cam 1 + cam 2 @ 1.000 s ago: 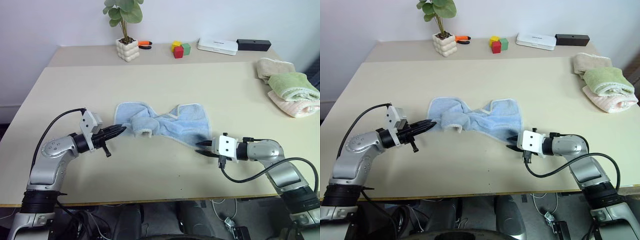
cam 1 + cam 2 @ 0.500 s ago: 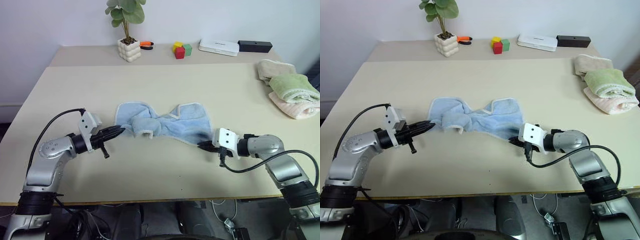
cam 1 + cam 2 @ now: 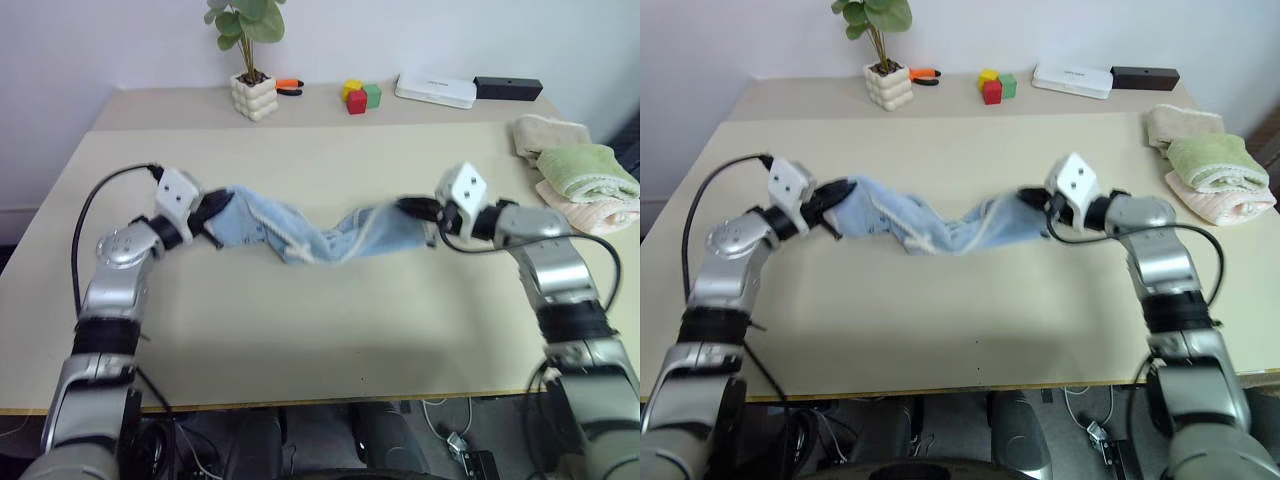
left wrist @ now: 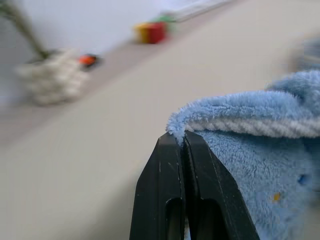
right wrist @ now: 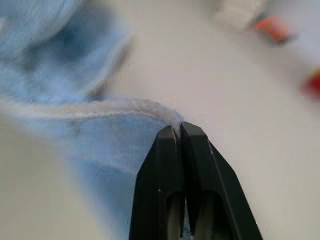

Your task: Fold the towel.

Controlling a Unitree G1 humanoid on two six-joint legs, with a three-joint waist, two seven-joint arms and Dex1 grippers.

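The light blue towel [image 3: 320, 235] hangs in a sagging, bunched strip above the beige table [image 3: 330, 320], strung between my two grippers. My left gripper [image 3: 222, 204] is shut on its left corner, where the whitish hem [image 4: 250, 127] shows beside the black fingers [image 4: 172, 190]. On the right, my right gripper [image 3: 408, 208] is shut on the other corner; its fingers [image 5: 172, 185] pinch the hemmed edge [image 5: 125, 107]. The middle of the towel droops lowest.
A stack of beige, green and pink towels [image 3: 585, 180] lies at the table's right edge. Along the back stand a potted plant [image 3: 252, 70], an orange tool [image 3: 290, 87], coloured blocks [image 3: 360, 96], a white box [image 3: 435, 91] and a black box [image 3: 508, 88].
Both grippers have risen and moved away from me, lifting the towel's near corners off the table. The towel, which lay crumpled flat, now hangs between them.
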